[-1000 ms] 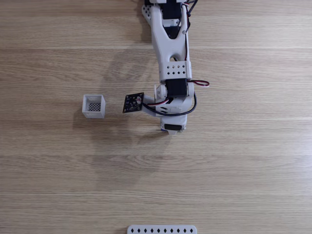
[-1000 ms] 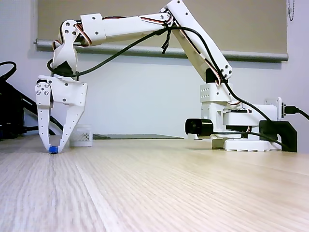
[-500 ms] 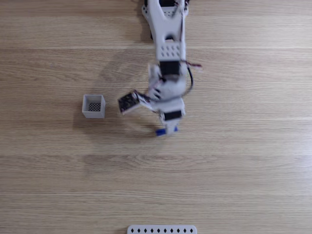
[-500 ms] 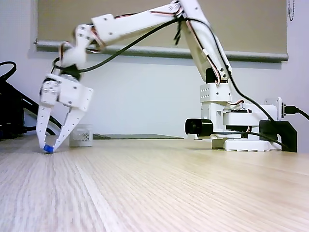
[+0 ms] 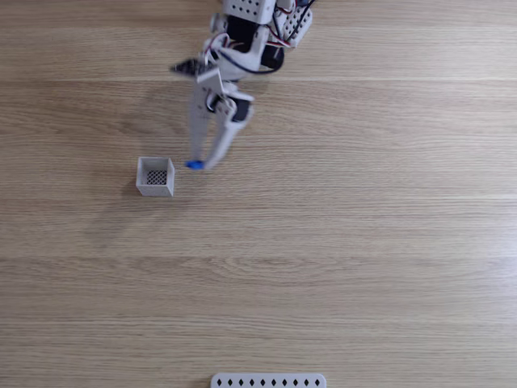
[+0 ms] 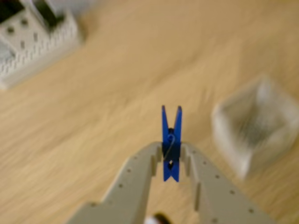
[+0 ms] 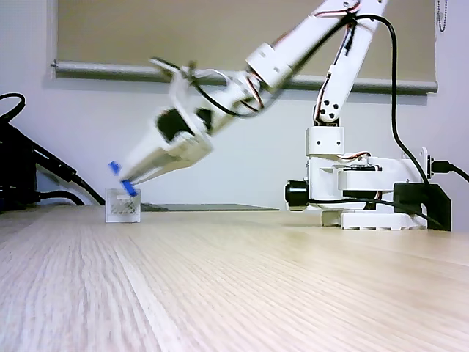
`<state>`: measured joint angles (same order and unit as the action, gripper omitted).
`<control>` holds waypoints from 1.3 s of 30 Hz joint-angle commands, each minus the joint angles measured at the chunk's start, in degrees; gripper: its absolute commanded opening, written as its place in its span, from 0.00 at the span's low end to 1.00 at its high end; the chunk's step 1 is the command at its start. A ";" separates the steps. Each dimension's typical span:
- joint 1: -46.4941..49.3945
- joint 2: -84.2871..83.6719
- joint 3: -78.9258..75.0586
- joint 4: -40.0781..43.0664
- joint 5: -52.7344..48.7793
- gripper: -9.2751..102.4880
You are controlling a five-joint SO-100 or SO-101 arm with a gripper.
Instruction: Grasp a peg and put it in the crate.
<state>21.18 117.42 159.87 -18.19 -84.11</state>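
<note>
Fingers [image 6: 171,161] clamped on the blue peg [image 6: 171,141], held aloft above the wooden worktop [image 5: 363,242], just beside the white crate [image 5: 155,177], not yet over its opening in a fixed view.

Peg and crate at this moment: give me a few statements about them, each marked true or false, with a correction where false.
1. The gripper is shut on the peg. True.
2. The peg already lies inside the crate. False: in the top-down fixed view it is held just right of the crate.
3. The peg rests on the table. False: the side fixed view shows it lifted, just above the crate's rim.
4. The crate stands upright with its open top up. True.
5. A white strip with holes lies at the bottom edge of the top-down fixed view. True.
</note>
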 commanded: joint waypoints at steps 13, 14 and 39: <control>7.38 -21.53 -5.98 -31.29 -9.67 0.08; 7.82 -23.03 -7.29 -31.64 -9.67 0.08; 11.34 -29.53 -12.30 -30.59 -9.05 0.27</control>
<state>32.17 83.32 149.50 -48.16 -93.69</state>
